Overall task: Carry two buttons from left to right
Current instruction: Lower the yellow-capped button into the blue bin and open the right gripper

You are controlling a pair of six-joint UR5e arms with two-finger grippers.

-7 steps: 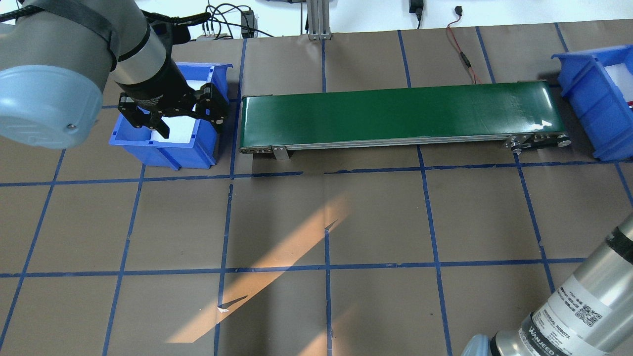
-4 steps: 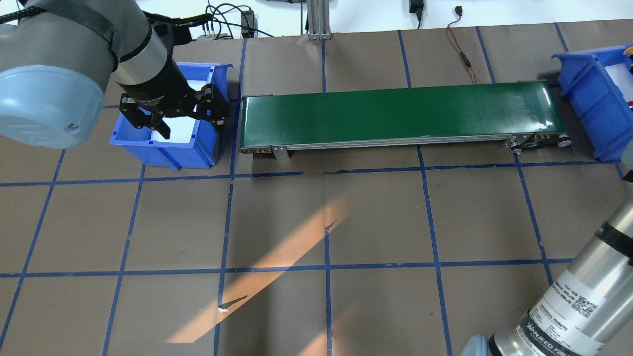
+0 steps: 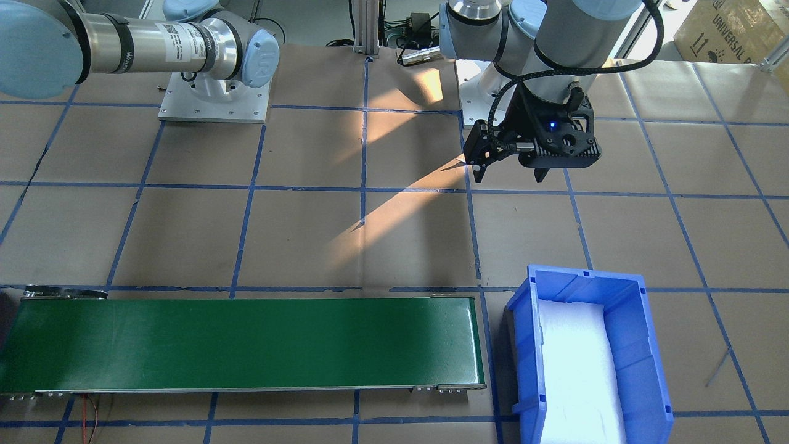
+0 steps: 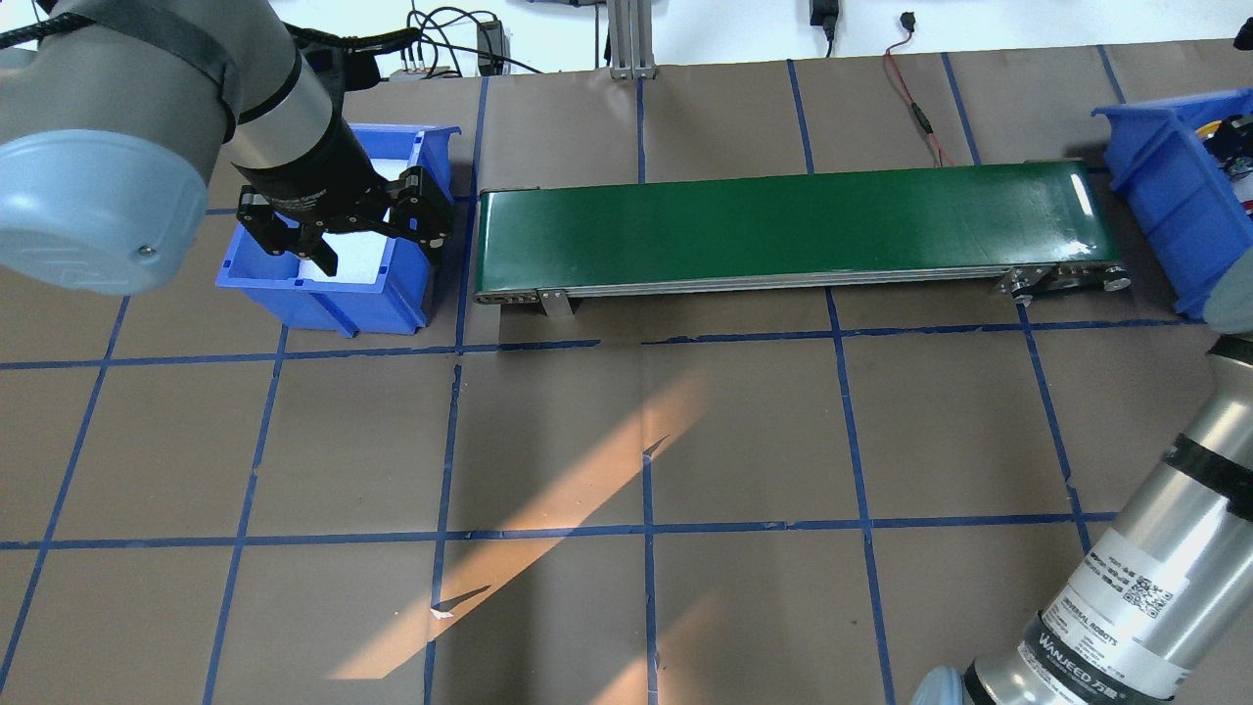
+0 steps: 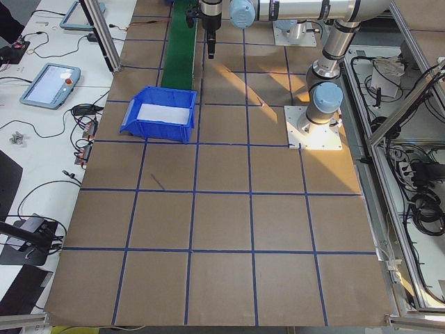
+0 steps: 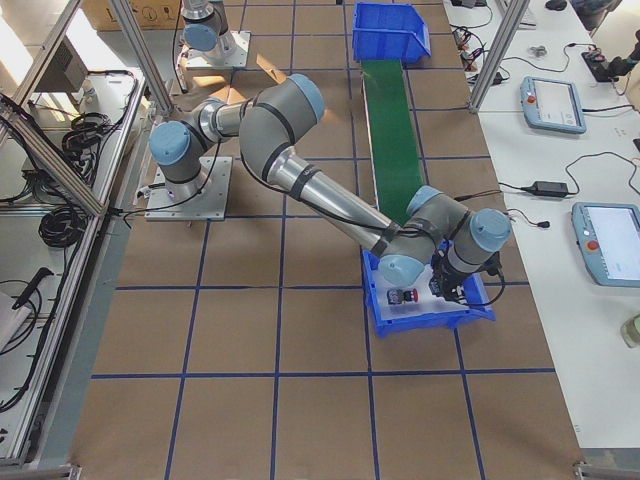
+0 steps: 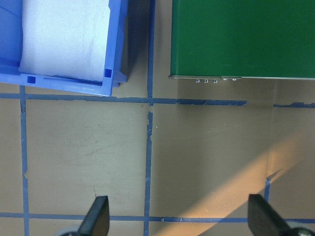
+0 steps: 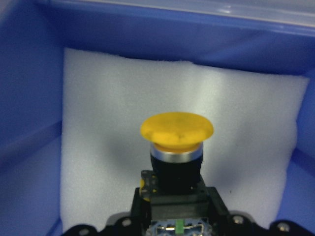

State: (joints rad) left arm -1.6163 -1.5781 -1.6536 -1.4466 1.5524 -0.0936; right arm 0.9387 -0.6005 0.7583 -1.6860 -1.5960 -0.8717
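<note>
My right gripper (image 6: 447, 288) is inside the right blue bin (image 6: 425, 318) and is shut on the yellow button (image 8: 176, 130). It holds the button by its black body, cap forward, over the bin's white foam. The yellow cap also shows at the right edge of the overhead view (image 4: 1217, 127). The red button (image 6: 403, 297) lies on the foam in the same bin, just beside the gripper. My left gripper (image 3: 510, 176) is open and empty, hanging above the table on the robot's side of the left blue bin (image 3: 524, 345), which holds only white foam.
A green conveyor belt (image 4: 783, 225) runs between the left bin (image 4: 323, 294) and the right bin (image 4: 1155, 186). The brown table has a grid of blue tape. Cables lie along the far edge. The right arm's long link (image 4: 1136, 587) crosses the near right corner.
My right arm has swung toward the right bin, bringing the yellow button into the overhead view and down into the bin. The left gripper has barely moved and stays open.
</note>
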